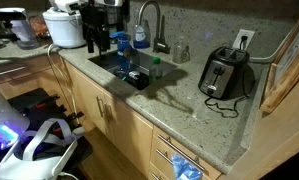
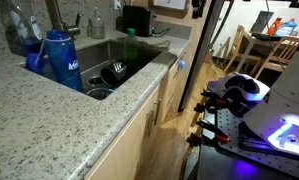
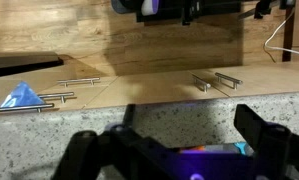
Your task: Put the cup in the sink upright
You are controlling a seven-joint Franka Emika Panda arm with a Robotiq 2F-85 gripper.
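Observation:
A dark cup lies in the sink, apparently on its side; it also shows in an exterior view. My gripper is open and empty. In the wrist view its two dark fingers frame the speckled counter edge, with wooden cabinet fronts beyond. The white arm is up over the counter, near the sink; it also shows in an exterior view. The cup is out of the wrist view.
A tall blue bottle stands at the sink's edge. A faucet rises behind the sink. A toaster sits on the counter. Drawer handles stick out from the cabinets. A chair and table stand further off.

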